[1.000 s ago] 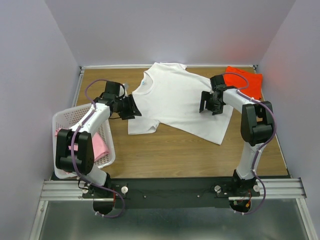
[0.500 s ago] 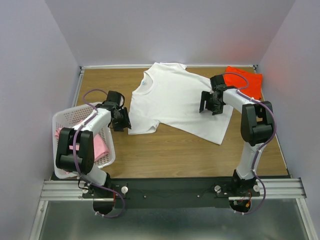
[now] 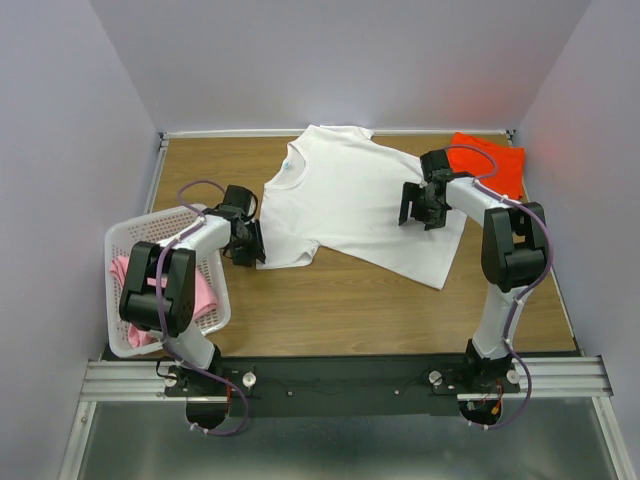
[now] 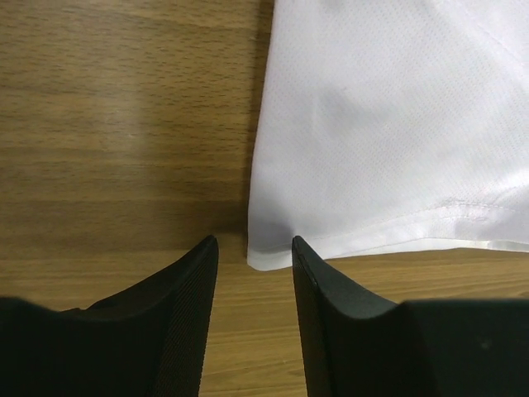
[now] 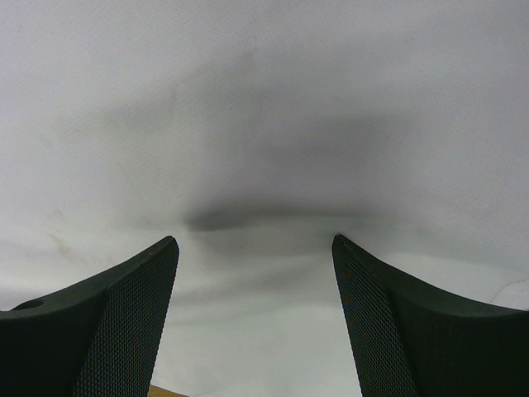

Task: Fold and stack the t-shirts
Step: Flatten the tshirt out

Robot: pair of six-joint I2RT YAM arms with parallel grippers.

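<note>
Seen from above: white shirt point(image 3: 350, 195) spread open across the far middle of the wooden counter point(image 3: 330, 310), collar toward the back wall, one sleeve pointing left, lower hem slanting toward the near right. Unfolded, lying flat apart from a few soft ripples.

In the far right corner, orange shirt point(image 3: 492, 160), gathered into a compact patch just beside the white shirt's right edge, with the right arm crossing the border between the two.

At the counter's left edge, white lattice basket point(image 3: 112, 250), upright beside the left arm. Inside, pink shirt point(image 3: 203, 295), crumpled loosely over the bottom and bunched against the right-hand wall, with more pink showing through the lattice at the left.

Left hand point(image 3: 250, 245) low at the white shirt's near-left corner, between basket and cloth. Fingers point(image 4: 194, 289) apart with a moderate gap. From the wrist, hem corner resting on the wood just ahead of that gap, not pinched.

Right hand point(image 3: 415, 215) over the white shirt's right half. Fingers point(image 5: 124, 314) spread wide, clamped on nothing, with white cloth filling the wrist view between and beyond them and a dark shadow on the fabric just ahead of the tips. Contact between tips and cloth: impossible to tell.
</note>
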